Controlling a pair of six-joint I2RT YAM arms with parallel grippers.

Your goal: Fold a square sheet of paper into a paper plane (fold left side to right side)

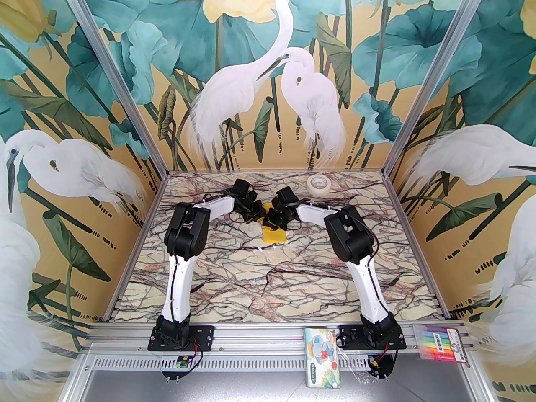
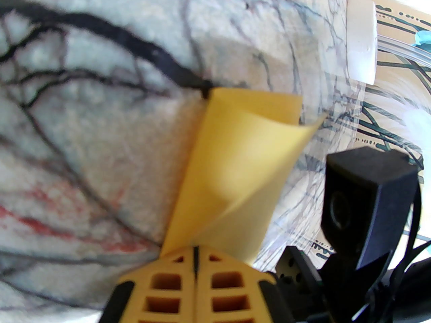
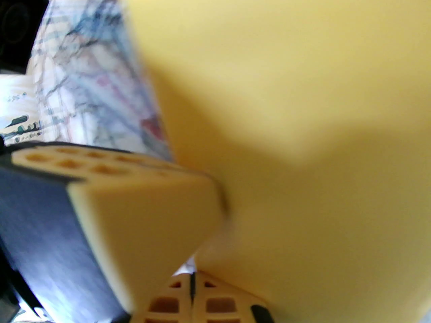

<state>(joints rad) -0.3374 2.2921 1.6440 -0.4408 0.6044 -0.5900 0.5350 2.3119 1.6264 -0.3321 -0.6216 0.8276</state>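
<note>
So, in the top view the yellow sheet [image 1: 274, 235] is seen mid-table, at 7 o'clock from the tape roll [image 1: 317, 184]. In the left wrist view it's pinched by the left gripper [image 2: 195, 252] and curls toward 1 o'clock. In the right wrist view the right gripper [image 3: 192, 283] is clamped on its edge. It's judged light, floppy and easily creased, so best held at the corners.

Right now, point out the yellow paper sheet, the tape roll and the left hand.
yellow paper sheet [image 2: 235, 167]: left wrist view, middle of the curled face.
tape roll [image 1: 319, 190]: top view, near outer wall.
left hand [image 2: 196, 247]: left wrist view, between its shut fingertips.
</note>
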